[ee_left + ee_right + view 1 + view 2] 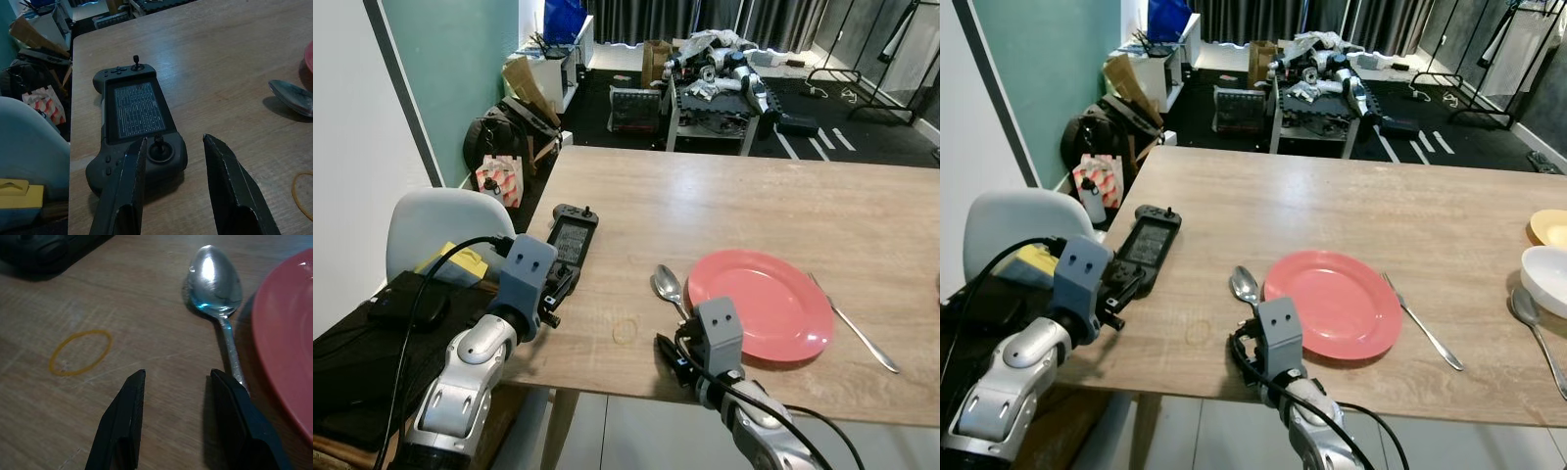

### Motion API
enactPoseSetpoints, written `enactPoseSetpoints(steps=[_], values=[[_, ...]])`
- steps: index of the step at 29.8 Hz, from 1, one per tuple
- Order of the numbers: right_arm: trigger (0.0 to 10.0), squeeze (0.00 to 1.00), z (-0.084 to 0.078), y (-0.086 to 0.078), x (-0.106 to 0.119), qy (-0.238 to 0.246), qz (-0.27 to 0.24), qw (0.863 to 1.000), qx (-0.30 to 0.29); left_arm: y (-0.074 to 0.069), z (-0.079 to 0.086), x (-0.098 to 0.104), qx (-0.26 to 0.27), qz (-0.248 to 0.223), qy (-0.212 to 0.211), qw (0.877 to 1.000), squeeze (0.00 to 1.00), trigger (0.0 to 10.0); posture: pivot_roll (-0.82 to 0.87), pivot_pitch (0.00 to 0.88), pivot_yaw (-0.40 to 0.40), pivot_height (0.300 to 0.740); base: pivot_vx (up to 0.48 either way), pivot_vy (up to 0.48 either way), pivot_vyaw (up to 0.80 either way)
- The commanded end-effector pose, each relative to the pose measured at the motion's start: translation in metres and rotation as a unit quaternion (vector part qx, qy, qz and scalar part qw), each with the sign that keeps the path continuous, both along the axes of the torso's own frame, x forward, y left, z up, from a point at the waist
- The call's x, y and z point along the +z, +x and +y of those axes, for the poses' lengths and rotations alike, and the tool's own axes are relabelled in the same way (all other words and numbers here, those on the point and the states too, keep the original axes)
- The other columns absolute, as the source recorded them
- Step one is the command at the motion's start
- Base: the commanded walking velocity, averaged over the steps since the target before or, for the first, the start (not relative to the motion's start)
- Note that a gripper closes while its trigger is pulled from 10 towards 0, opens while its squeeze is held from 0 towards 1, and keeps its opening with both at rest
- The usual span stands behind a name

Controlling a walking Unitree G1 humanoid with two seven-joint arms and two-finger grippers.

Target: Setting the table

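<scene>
A red plate (pixel 761 304) lies on the wooden table (pixel 724 196) near its front edge. Just left of the plate rests a silver spoon (pixel 215 279), bowl pointing away from me. To the plate's right lies a silver utensil (pixel 854 326). My right gripper (pixel 178 374) hovers open low over the table's front edge, one finger over the spoon's handle and nothing between the fingers. My left gripper (pixel 174 141) is open at the near end of a black handheld controller (pixel 134 115), holding nothing.
A yellow rubber band (pixel 80 351) lies on the table between the two grippers. At the far right stand a white bowl (pixel 1547 279), a yellow bowl (pixel 1549 227) and a second spoon (pixel 1533 328). A white chair (pixel 435 230) stands left of the table, with clutter beyond.
</scene>
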State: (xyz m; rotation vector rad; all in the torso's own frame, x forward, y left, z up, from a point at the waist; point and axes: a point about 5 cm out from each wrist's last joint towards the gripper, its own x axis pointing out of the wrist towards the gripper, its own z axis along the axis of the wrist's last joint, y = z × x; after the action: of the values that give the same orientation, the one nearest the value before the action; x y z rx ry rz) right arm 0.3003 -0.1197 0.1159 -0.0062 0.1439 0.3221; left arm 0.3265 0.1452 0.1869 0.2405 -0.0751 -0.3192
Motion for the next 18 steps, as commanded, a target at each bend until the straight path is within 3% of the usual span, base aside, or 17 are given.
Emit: enactPoseSetpoints(steps=[1,9,18], values=[[10.0,0.0,-0.001,0.001,-0.001,0.011,0.0,1.0,-0.01,-0.002,0.002,-0.002,0.001,0.007,-0.002,1.0,0.0,10.0,0.11,0.098,0.063,0.74,0.0,0.0,0.0],[10.0,0.0,0.008,0.009,0.011,0.035,-0.029,0.999,-0.024,-0.003,0.002,-0.002,0.0,0.009,-0.002,1.0,0.0,10.0,0.11,0.102,0.062,0.74,0.0,0.0,0.0],[10.0,0.0,0.013,0.016,0.004,-0.021,-0.027,0.999,-0.042,-0.004,0.002,-0.002,0.001,0.01,-0.002,1.0,0.0,10.0,0.12,0.112,0.062,0.74,0.0,0.0,0.0]])
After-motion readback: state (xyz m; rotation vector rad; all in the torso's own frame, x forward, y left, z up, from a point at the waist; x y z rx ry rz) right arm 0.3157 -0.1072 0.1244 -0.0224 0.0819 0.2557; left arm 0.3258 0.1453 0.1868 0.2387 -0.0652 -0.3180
